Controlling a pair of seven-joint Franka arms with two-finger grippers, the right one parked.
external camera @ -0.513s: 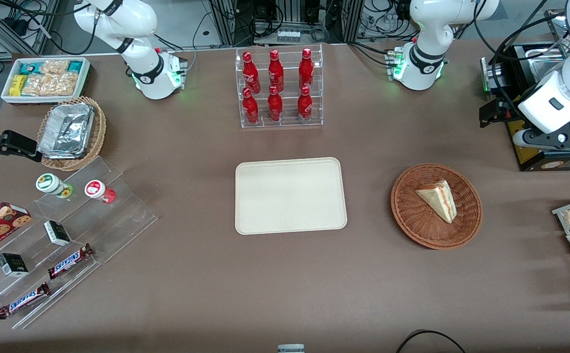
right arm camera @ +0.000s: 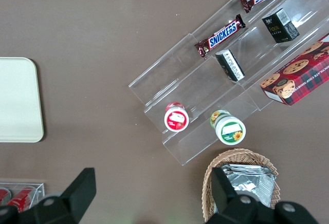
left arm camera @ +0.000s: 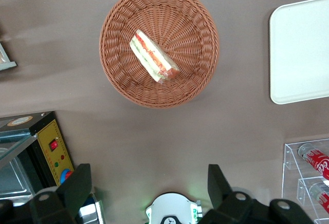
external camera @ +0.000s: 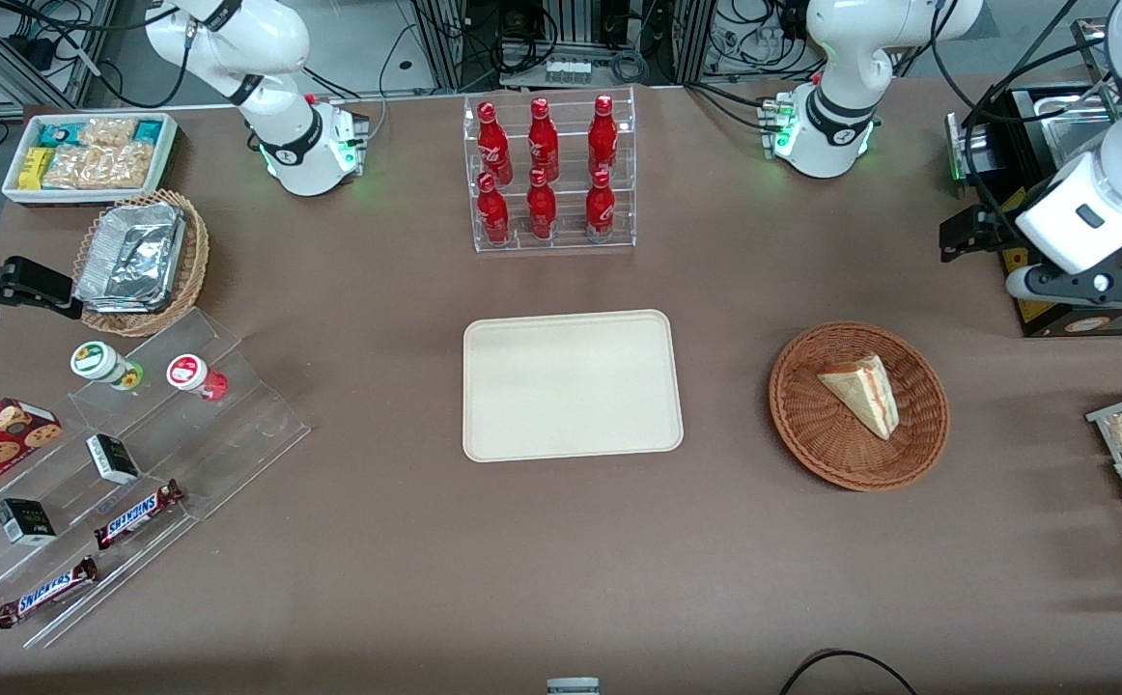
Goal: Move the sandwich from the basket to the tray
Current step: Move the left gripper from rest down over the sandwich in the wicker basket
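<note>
Hovering: gripper [left arm camera: 144, 185] hangs high above the counter [external camera: 561, 541], well apart from the basket [external camera: 798, 425] and farther from the front camera than it; fingers [left arm camera: 77, 185] spread wide, nothing between them.
Sandwich: sandwich [external camera: 860, 394] lies on its side in the basket, filling edge turned outward, the wedge resting near the middle of the woven bottom.
Tray: tray [external camera: 571, 384] sits bare at mid-counter, well apart from the basket, toward the parked arm's end from it.
Stage: judged as approach only; no descent to the wedge yet.
Risk, grasp: soft bread likely crushes or the layers shear apart if the fingers close across the flat faces too hard.
Risk, slip: a tapered wedge may squirt out of the fingers if pinched near its thin tip.
Risk, basket: a low descent could catch the woven rim and drag or tip the light basket.
Risk, carry: a loose hold may drop the wedge on the counter short of the tray.
</note>
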